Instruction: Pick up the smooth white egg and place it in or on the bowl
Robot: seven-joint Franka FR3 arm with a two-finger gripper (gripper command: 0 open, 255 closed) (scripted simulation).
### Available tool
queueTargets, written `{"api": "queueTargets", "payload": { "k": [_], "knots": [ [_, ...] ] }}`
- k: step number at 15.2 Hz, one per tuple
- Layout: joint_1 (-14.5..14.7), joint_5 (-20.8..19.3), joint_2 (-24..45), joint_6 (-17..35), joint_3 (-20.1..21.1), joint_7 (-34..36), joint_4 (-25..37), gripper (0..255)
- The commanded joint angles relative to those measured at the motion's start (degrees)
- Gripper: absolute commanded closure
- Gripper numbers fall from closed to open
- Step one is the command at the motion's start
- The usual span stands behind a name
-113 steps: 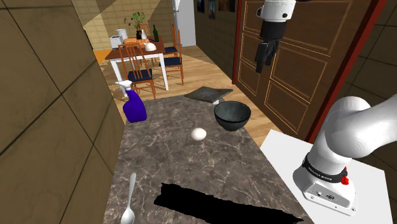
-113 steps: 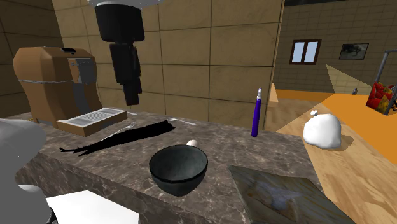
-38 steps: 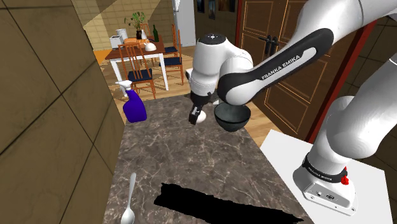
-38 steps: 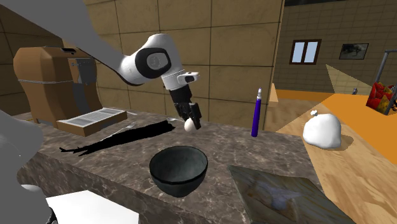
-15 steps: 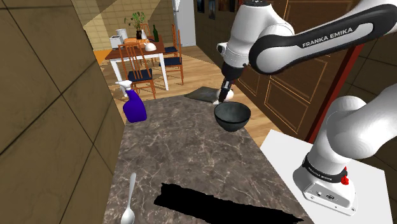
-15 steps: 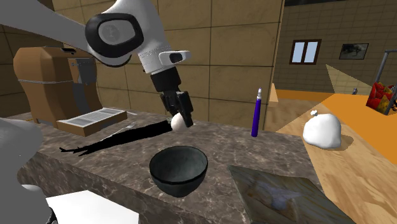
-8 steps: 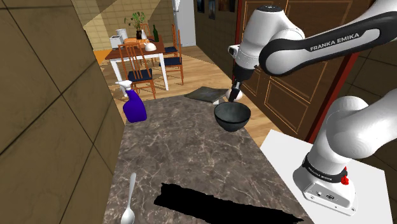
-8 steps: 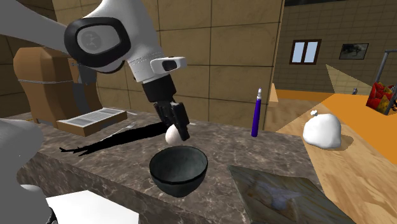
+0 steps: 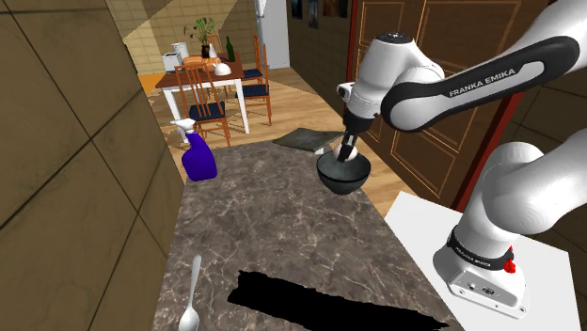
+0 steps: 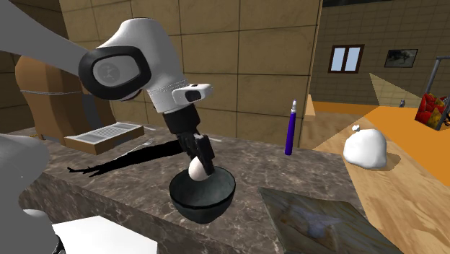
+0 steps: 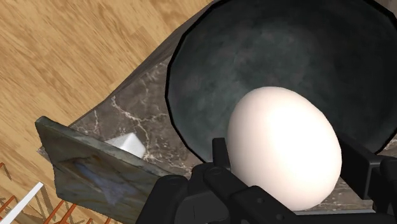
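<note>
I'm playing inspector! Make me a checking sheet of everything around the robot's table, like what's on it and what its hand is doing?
Surface: dark marbled countertop, with a pure black patch near the stand's end.
Job's things: white egg clasped at the dark bowl's mouth; whether it touches the bowl, cannot tell.
Clutter: purple spray bottle, spoon, grey slab, brown box with a grille.
Grippers: gripper shut on the egg, over the bowl.
Cables: nothing seen.
Surroundings: tiled wall, wooden door, dining table with chairs.
</note>
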Motion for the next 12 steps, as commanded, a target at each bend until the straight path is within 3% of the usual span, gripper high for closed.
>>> {"api": "queueTargets", "payload": {
  "k": [1, 9, 10, 12],
  "knots": [
    [-0.13, -0.18, 0.85, 1.97, 0.16, 0.33, -1.08, 255],
    [-0.19, -0.25, 1.15, 2.64, 0.2, 0.43, -1.45, 255],
    [-0.19, -0.25, 1.15, 2.64, 0.2, 0.43, -1.44, 0],
    [-0.19, -0.25, 1.15, 2.64, 0.2, 0.43, -1.44, 0]
  ]
}}
